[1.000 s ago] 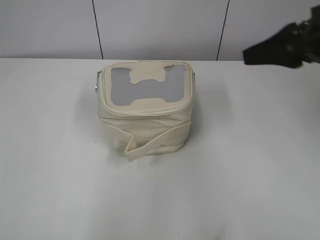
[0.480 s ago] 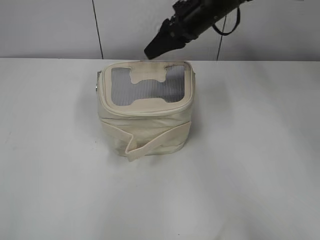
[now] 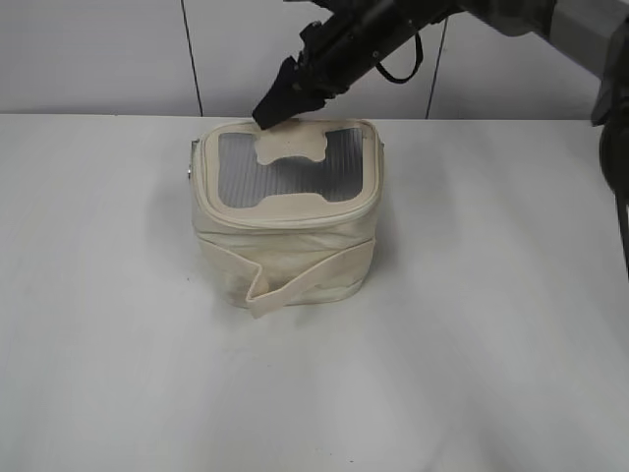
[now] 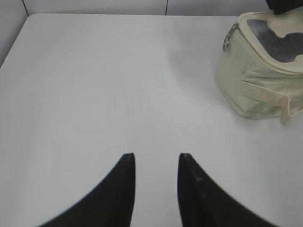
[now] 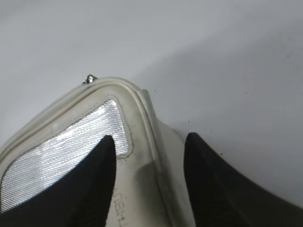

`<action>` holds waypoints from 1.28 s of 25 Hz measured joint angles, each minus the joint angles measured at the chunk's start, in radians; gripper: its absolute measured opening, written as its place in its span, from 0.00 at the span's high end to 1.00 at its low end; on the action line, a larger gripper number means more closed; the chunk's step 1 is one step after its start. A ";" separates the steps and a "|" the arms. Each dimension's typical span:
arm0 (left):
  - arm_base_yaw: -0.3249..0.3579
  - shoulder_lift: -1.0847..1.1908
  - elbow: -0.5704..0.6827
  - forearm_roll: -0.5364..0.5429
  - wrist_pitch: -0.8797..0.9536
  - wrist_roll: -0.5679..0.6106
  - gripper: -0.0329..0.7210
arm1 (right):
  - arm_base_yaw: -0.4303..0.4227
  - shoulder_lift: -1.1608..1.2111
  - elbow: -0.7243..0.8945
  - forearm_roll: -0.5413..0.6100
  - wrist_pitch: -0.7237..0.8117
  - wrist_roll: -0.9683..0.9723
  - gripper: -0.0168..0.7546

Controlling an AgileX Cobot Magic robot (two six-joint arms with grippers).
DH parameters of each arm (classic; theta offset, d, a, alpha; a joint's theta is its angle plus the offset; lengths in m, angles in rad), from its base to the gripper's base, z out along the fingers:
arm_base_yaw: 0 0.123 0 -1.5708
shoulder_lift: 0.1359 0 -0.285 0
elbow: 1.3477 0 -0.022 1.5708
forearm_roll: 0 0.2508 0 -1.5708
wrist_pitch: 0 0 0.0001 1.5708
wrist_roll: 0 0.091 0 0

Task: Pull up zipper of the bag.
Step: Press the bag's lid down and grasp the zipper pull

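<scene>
Sitting near the middle of a plain white bench [image 3: 491,344], a small boxy cream bag [image 3: 285,246] is the landmark for everything here. Its lid is a grey mesh window [image 3: 285,177] with a cream bone-shaped patch [image 3: 292,147] across it, and a wide cream strap [image 3: 295,280] wraps the bag's front wall with one loose end folded outward. The zipper [image 3: 285,218] is a cream track following the lid rim all the way round. A small silver ring pull [image 3: 189,175] hangs at the bag's left edge in the exterior view; the left wrist view shows it dangling just below the lid rim.

The right pincer [image 3: 267,113] reaches in from the bag's upper right, its dark arm slanting down to the lid's far edge, where its tip sits over the bone patch's back end. In the right wrist view its two dark fingers [image 5: 94,189] are spread apart, holding nothing, straddling a corner of the lid rim with the mesh under one finger. Whether they touch the fabric cannot be told.

The left pincer [image 4: 156,163] hangs over bare bench well away from the bag's left side, its two dark fingers parted and empty.
</scene>
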 joint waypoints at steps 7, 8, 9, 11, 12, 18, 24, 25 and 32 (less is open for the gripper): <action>-0.014 0.208 -0.009 -0.159 -0.110 0.104 0.63 | 0.012 0.016 -0.001 -0.040 0.005 0.004 0.69; -0.021 0.251 -0.009 -0.203 -0.163 0.143 0.63 | 0.012 0.016 -0.001 -0.046 0.006 0.004 0.78; -0.030 0.307 -0.009 -0.257 -0.214 0.176 0.63 | 0.013 0.016 -0.001 -0.047 0.008 0.005 0.84; -0.044 0.435 -0.015 -0.370 -0.348 0.278 0.63 | 0.013 0.016 -0.001 -0.050 0.011 0.005 0.90; -0.048 0.496 -0.028 -0.420 -0.403 0.344 0.63 | 0.013 0.016 -0.001 -0.051 0.011 0.005 0.90; -0.006 0.999 -0.227 -0.875 -0.432 0.891 0.63 | 0.013 0.016 -0.001 -0.047 0.012 0.008 0.91; 0.090 1.402 -0.449 -1.093 -0.365 1.339 0.42 | 0.013 0.016 -0.001 -0.047 0.013 0.027 0.91; 0.086 1.454 -0.462 -1.089 -0.365 1.391 0.37 | 0.013 0.016 -0.001 -0.047 0.013 0.030 0.91; -0.046 1.622 -0.467 -1.020 -0.515 1.488 0.30 | 0.013 0.016 -0.001 -0.047 0.013 0.034 0.91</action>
